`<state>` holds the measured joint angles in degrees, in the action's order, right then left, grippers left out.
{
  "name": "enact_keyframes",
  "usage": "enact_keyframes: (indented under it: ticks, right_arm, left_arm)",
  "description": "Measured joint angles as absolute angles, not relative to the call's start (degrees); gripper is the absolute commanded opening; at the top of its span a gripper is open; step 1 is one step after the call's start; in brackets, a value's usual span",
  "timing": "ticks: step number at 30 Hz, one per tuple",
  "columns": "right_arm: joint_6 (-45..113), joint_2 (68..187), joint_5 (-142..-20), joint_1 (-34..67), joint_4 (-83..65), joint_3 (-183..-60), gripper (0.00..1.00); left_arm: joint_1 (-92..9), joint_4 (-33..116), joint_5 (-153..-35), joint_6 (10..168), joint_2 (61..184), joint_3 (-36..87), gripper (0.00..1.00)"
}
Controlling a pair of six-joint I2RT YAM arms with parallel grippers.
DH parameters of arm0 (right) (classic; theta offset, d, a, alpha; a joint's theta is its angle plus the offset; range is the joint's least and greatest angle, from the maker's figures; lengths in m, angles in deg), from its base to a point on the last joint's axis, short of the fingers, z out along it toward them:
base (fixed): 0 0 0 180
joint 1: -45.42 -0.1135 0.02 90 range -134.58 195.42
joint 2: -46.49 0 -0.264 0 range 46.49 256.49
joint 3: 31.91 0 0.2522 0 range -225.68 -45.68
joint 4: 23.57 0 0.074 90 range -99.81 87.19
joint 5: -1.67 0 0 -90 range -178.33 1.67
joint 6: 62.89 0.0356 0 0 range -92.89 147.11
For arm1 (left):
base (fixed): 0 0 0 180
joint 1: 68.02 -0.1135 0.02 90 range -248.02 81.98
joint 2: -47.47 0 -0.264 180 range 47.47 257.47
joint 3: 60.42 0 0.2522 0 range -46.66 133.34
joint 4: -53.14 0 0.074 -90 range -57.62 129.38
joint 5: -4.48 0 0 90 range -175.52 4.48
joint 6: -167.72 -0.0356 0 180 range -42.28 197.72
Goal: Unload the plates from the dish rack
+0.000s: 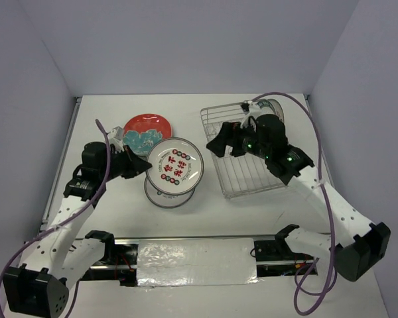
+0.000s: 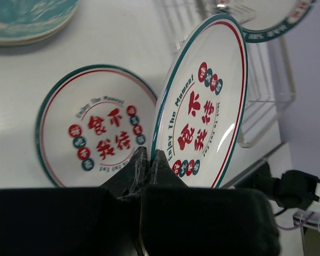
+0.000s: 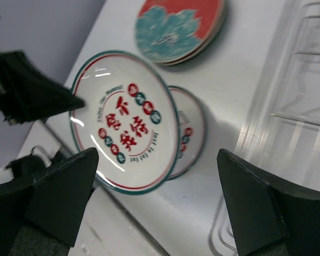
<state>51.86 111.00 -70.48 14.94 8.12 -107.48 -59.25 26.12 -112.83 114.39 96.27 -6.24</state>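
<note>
Low in the top view, the left gripper (image 1: pixel 139 165) pinches the rim of a white plate (image 1: pixel 175 165), tilted just above a second white plate (image 1: pixel 160 197) lying on the table (image 1: pixel 186 112). This looks like the set-down step: lower, level, release. The red plates (image 1: pixel 146 132) lie beyond. At right, the right gripper (image 1: pixel 224 142) hangs wide open and empty over the dish rack (image 1: pixel 252 179), where the last two plates wait.

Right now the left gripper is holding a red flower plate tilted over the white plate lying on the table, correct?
Not quite. The left gripper holds a dark-rimmed white plate, not a red one; the left wrist view shows it, tilted over the other white plate lying on the table. The red flower plate lies farther back.
</note>
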Motion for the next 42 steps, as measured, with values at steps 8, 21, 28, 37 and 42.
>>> enact_keyframes:
  ticks: [8,21,28,37,42]
  right_arm:
    - [49.79,100.4,-85.1,15.84,15.99,-107.61,1.0]
    - [45.04,100.77,-91.07,16.63,23.36,-108.77,1.0]
    - [40.96,109.58,-92.56,20.56,26.81,-116.68,1.0]
    - [29.98,130.85,-105.39,30.18,27.23,-128.42,0.65]
    - [25.53,140.64,-111.62,31.47,27.4,-133.62,0.63]
  left_arm:
    - [-59.25,24.37,-105.61,115.85,102.34,-11.83,0.03]
    - [-59.25,26.69,-101.33,118.46,106.41,-15.48,0.8]
    - [-59.25,18.45,-92.39,118.5,99.35,-11.75,0.99]
    - [-59.25,10.62,-89.4,112.01,91.33,-3.11,1.0]
    - [-59.22,9.97,-93.29,107.88,88.31,-1.71,1.0]
